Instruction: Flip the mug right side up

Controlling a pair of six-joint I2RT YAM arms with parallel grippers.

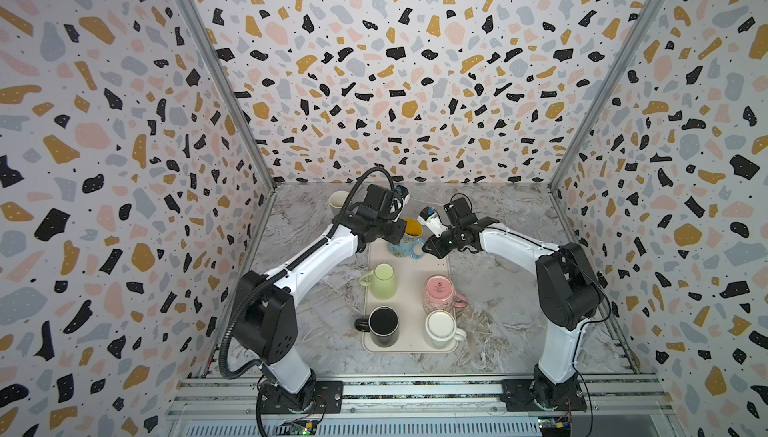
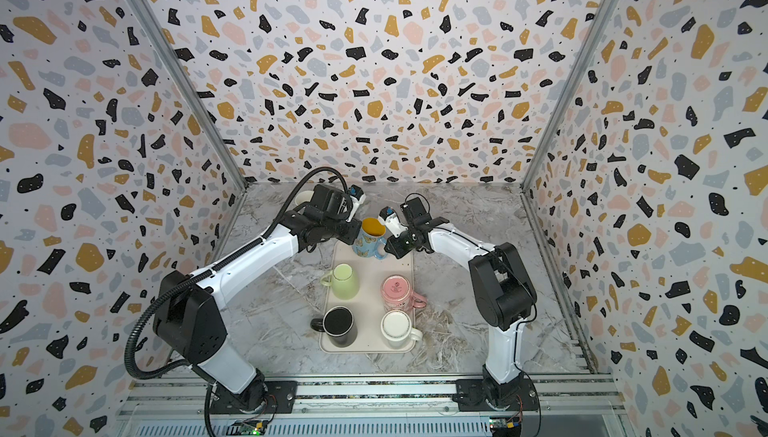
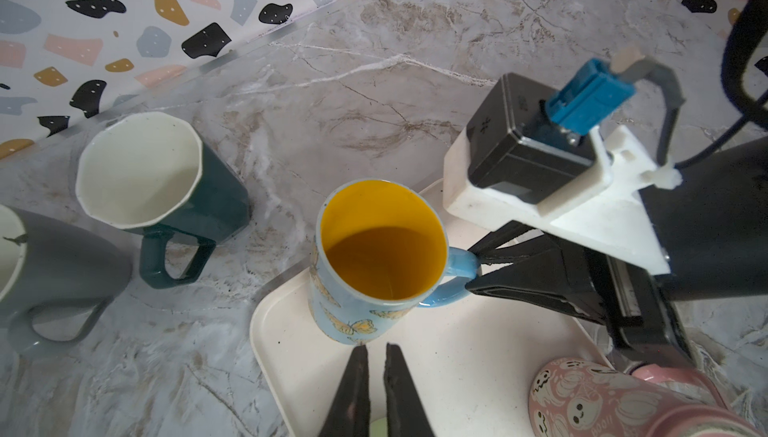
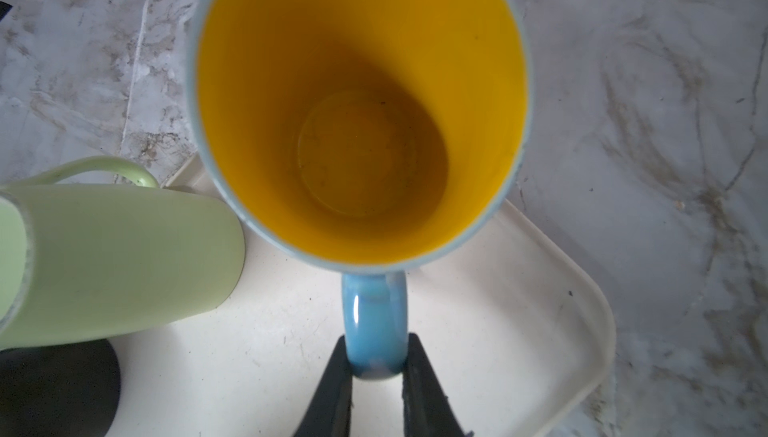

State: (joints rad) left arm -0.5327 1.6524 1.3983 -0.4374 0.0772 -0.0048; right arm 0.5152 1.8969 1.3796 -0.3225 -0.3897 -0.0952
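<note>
The mug [image 1: 409,234] [image 2: 371,234] is blue with butterflies and a yellow inside. It stands mouth up at the far end of the cream tray [image 1: 409,304]. My right gripper [image 4: 376,356] [image 1: 424,248] is shut on the mug's blue handle [image 4: 374,322], one finger on each side. In the left wrist view the same grip shows on the handle [image 3: 461,262]. My left gripper [image 3: 376,349] is shut and empty, its tips higher than the mug's [image 3: 380,256] rim. I cannot tell whether the mug's base touches the tray [image 3: 457,356].
On the tray stand a green mug [image 1: 382,281] and a pink mug [image 1: 439,291], both bottom up, plus a black mug [image 1: 383,325] and a white mug [image 1: 440,327]. Off the tray, far left, are a dark green mug [image 3: 162,177] and a grey mug [image 3: 50,273].
</note>
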